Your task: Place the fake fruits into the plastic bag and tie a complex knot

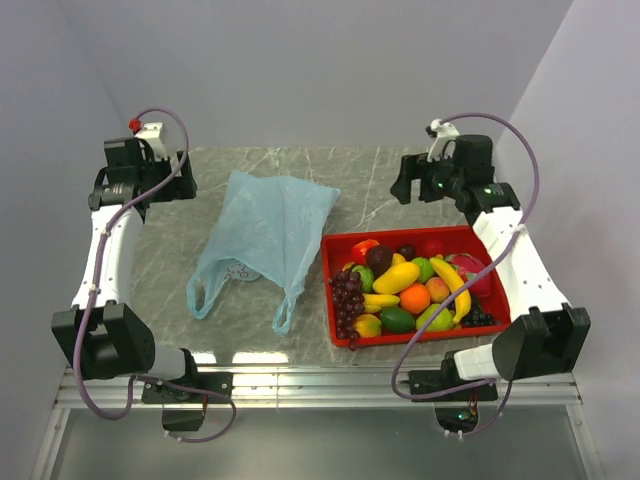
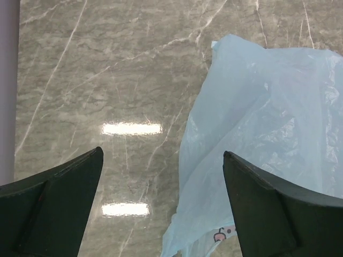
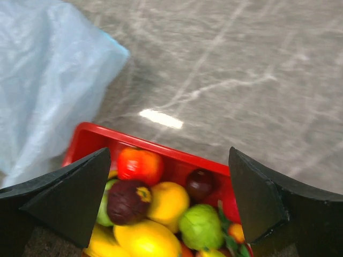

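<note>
The light-blue plastic bag [image 1: 262, 238] lies flat and untied on the marble table, its two loop handles toward the near edge; it also shows in the left wrist view [image 2: 268, 134] and the right wrist view [image 3: 48, 75]. The fake fruits [image 1: 405, 290] fill a red tray [image 1: 420, 240] to the bag's right; bananas, grapes, orange and limes show, and several show in the right wrist view [image 3: 166, 201]. My left gripper [image 1: 188, 175] is open and empty, raised at the far left beside the bag. My right gripper [image 1: 402, 185] is open and empty above the tray's far edge.
The red tray [image 3: 177, 158] sits at the right, close to the bag's right edge. Grey walls stand behind and at both sides. A metal rail [image 1: 320, 385] runs along the near edge by the arm bases.
</note>
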